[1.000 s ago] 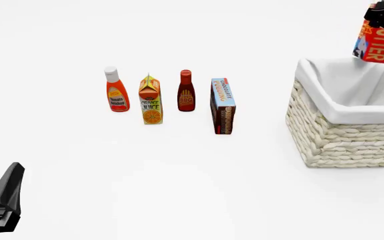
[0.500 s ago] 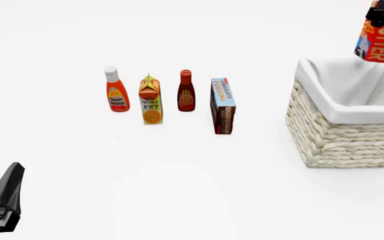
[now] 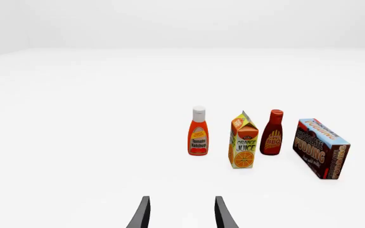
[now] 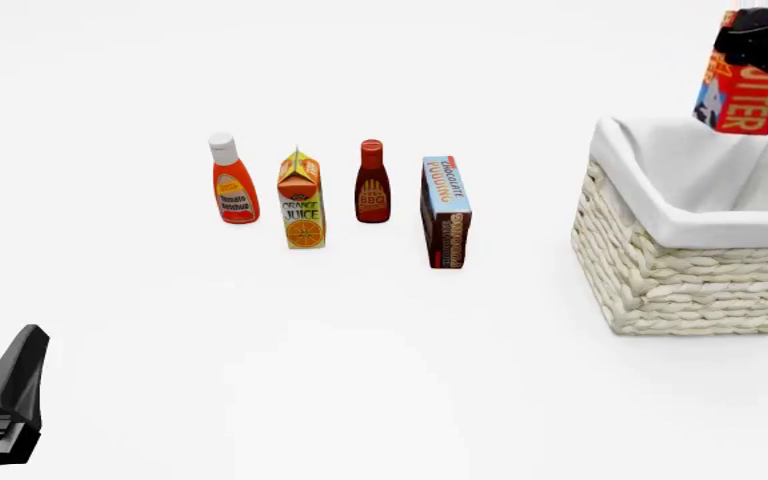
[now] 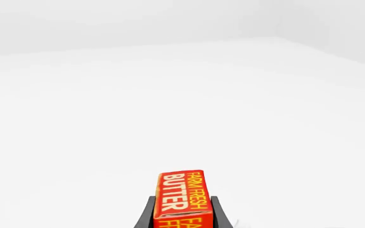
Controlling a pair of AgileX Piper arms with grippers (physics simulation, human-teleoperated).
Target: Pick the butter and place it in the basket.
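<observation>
Front view, starting at the near left: the left gripper (image 4: 4, 405) sits parked at the table's near edge, away from everything; the left wrist view shows its fingers (image 3: 143, 213) spread apart with nothing between them. It has no part in this step and is best left where it is.

Further right, in a row toward the middle, stand a ketchup bottle (image 4: 233, 181), an orange juice carton (image 4: 301, 200), a BBQ sauce bottle (image 4: 372, 182) and a chocolate pudding box (image 4: 446, 211), all upright and well apart from the basket (image 4: 684, 270) at the right.

At the far right, the right gripper (image 4: 758, 40) holds the butter (image 4: 738, 92) high, hanging end-down above the basket's far side. In the right wrist view the fingers (image 5: 146, 214) are clamped on both sides of the red box (image 5: 183, 197).

The step in hand looks like the carry over the basket, close to the release. To do it well, I would bring the box nearer the middle of the opening, since it seems to hang close to the far rim, then lower it past the white cloth lining (image 4: 704, 180) before letting go, so it drops a short way and does not catch the rim or tip out.
</observation>
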